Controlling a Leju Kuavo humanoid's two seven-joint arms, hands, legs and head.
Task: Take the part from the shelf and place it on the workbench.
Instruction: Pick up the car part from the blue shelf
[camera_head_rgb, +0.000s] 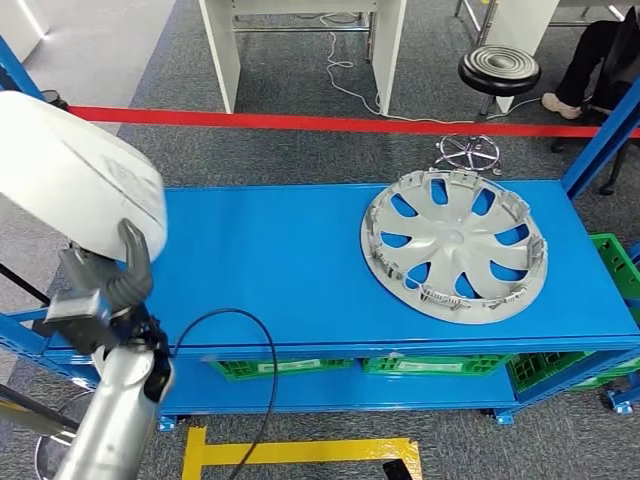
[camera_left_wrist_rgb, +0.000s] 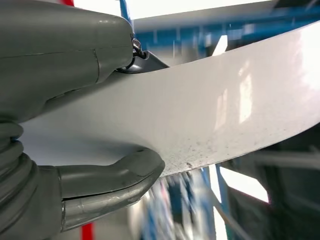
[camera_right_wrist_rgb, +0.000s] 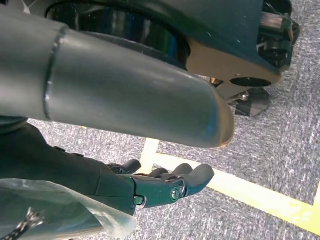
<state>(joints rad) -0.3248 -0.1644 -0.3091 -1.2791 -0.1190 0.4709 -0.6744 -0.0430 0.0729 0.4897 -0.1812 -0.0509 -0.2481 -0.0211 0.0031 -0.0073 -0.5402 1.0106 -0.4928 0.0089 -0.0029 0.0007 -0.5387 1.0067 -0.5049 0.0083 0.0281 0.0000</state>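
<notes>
The left hand (camera_head_rgb: 102, 290) grips a white part (camera_head_rgb: 75, 175) at the near left of the blue surface (camera_head_rgb: 287, 270). The right hand (camera_right_wrist_rgb: 158, 187) hangs with fingers loosely apart, holding nothing.

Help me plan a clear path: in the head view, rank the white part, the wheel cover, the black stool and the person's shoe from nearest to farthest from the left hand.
1. White part: held in the left hand.
2. Wheel cover: on the blue workbench, right side.
3. Black stool: beyond the bench.
4. Shoe: far right, just past the stool.
</notes>
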